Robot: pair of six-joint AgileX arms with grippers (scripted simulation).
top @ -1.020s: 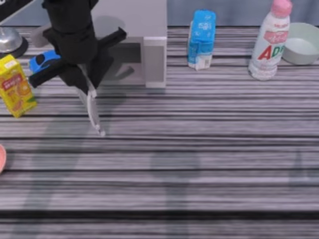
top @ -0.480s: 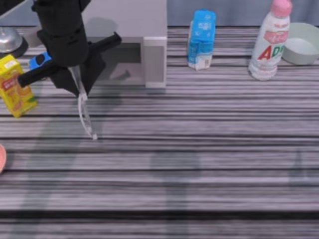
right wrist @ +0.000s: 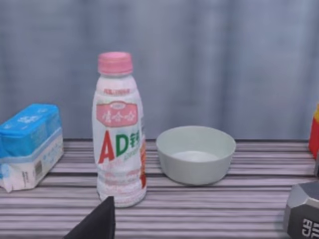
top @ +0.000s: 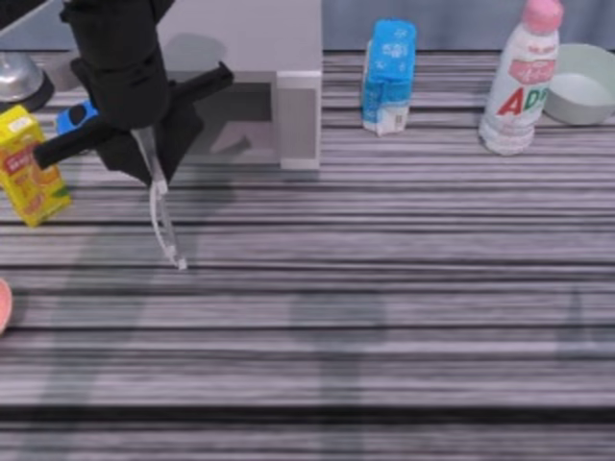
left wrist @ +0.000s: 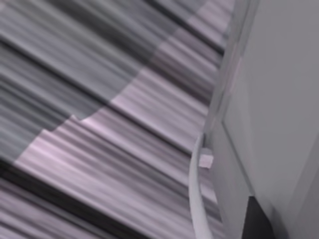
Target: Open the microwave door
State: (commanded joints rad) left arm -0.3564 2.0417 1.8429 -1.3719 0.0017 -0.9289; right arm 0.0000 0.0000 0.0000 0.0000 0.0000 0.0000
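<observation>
Top view, microwave door (top: 163, 216) swung open, beneath left end effector (top: 144, 144)

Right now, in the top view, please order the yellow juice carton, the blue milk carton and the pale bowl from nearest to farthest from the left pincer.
The left pincer is at the microwave door.
1. Yellow juice carton, at the left edge.
2. Blue milk carton, right of the microwave.
3. Pale bowl, far right corner.

White pink-capped drink bottle (right wrist: 119, 134) upright on striped bench (right wrist: 199, 209), pale green bowl (right wrist: 196, 153) just beside it, blue-and-white carton (right wrist: 29, 144) on its other side, grey curtain-like backdrop (right wrist: 224, 59) behind
</observation>
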